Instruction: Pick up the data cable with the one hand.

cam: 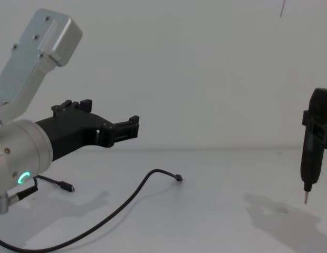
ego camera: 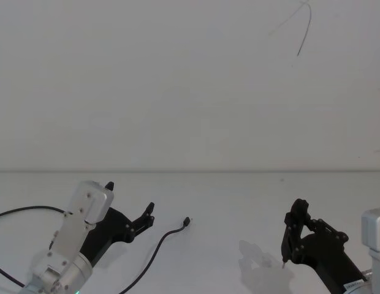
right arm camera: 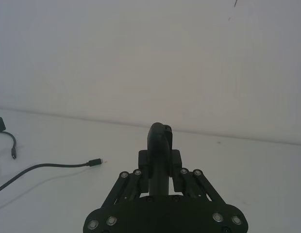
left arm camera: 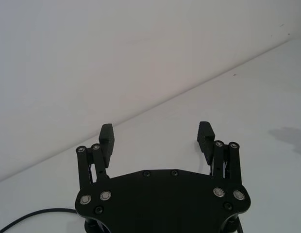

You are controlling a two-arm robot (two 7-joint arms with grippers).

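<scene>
Both jaws of the left end effector stand apart near the data cable on the surface. Thin and floppy, it may slip free. Right end effector grips a pen tool.

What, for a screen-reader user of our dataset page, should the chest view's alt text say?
The left gripper, open, hangs above a white table, where a black cable lies loose with its plug end free. At the right edge the right gripper holds a pen tool, tip down, above the table.
</scene>
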